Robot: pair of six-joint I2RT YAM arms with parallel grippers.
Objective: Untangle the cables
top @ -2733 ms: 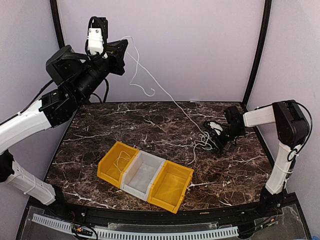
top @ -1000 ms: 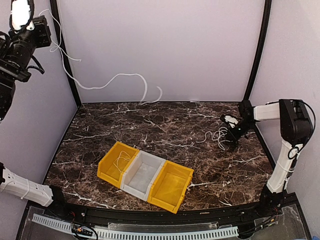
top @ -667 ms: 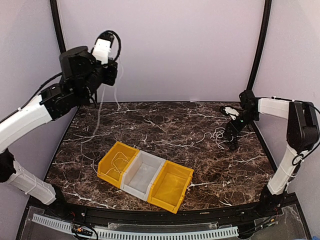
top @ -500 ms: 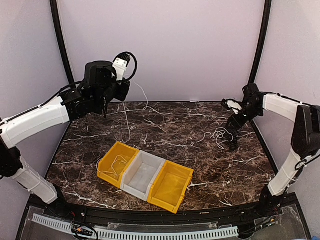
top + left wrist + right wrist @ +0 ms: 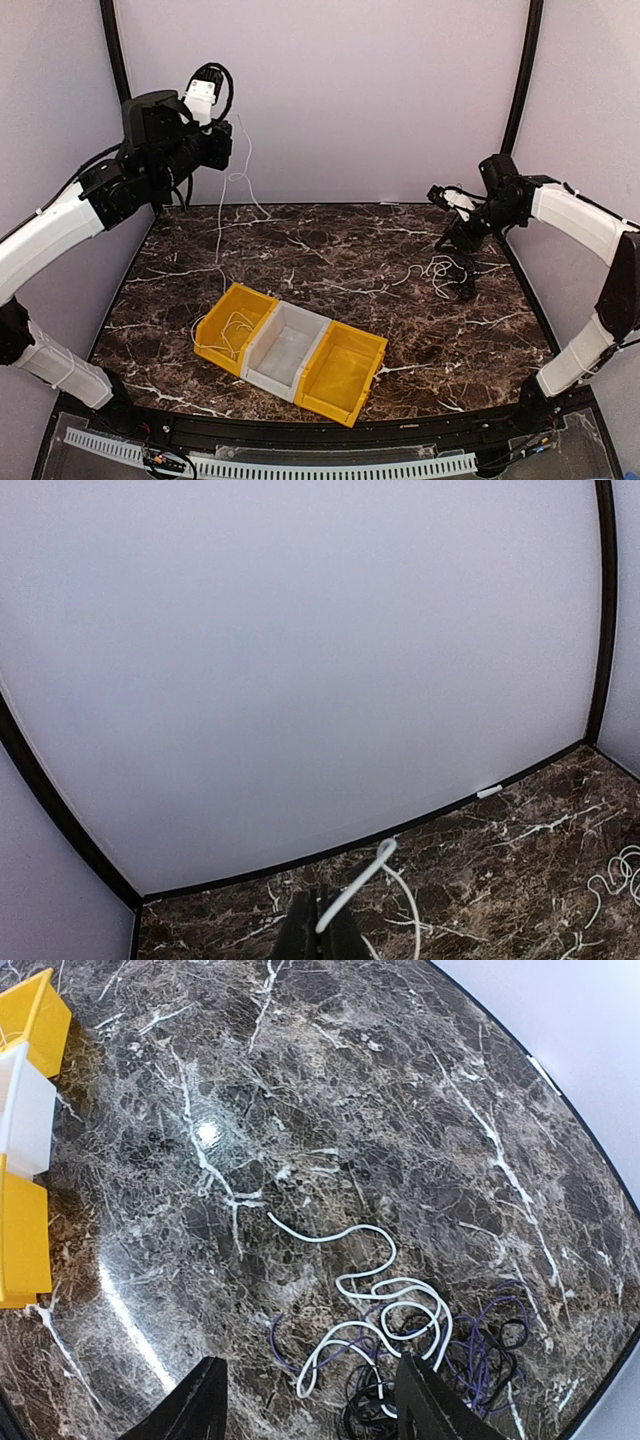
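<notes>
A thin white cable (image 5: 222,225) hangs from my left gripper (image 5: 225,140), held high at the back left, and its lower end lies coiled in the left yellow bin (image 5: 214,338). In the left wrist view the gripper (image 5: 320,935) is shut on this white cable (image 5: 355,888), with a short looped end sticking out past the tips. A tangle of white, purple and black cables (image 5: 445,270) lies on the table at the right. My right gripper (image 5: 440,215) hovers open above it. The right wrist view shows the tangle (image 5: 420,1335) just ahead of the gripper (image 5: 315,1410), nothing between its fingers.
Three joined bins sit at front centre: the left yellow one, a white one (image 5: 285,345) and a right yellow one (image 5: 340,372). The dark marble table (image 5: 330,250) ends at the purple back wall and black corner posts. The bins' edge (image 5: 25,1110) shows in the right wrist view.
My left arm swung about with the white cable and now holds it high, its end trailing into the left yellow bin. My right gripper opened and rose off the tangle.
</notes>
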